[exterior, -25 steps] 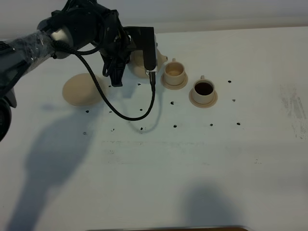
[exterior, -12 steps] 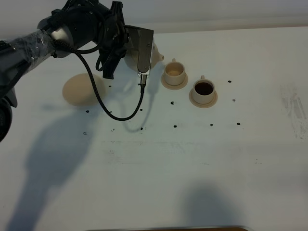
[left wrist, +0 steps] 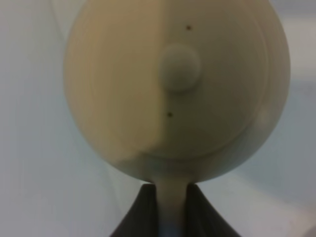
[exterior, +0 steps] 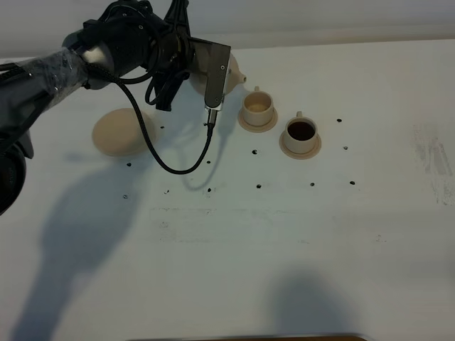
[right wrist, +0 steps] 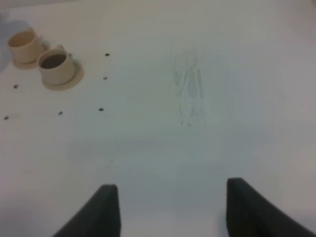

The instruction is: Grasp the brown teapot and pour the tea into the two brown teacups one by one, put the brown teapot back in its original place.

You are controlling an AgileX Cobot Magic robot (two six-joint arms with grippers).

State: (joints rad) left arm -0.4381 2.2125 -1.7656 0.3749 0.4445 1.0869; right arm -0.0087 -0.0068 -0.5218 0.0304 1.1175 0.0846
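Nearest us, the right gripper (right wrist: 171, 186) hangs over the white table (exterior: 284, 249), its jaws wide with nothing between them. Further on, two cups stand on small saucers (exterior: 311, 151) — the nearer teacup (exterior: 301, 132) holds dark tea, and the farther teacup (exterior: 257, 105) looks pale inside. Left of them lies the large flat saucer (exterior: 117, 132), well apart from the pot. Farthest off, the left gripper (left wrist: 173, 210) pinches the loop handle of the brown teapot (exterior: 231, 69) — we see it held just beside the farther teacup, spout toward it.

Dim, even light is seen; broad soft shadows are thrown across the table (exterior: 284, 227); the brown teapot (left wrist: 173, 89) is blurred close-up
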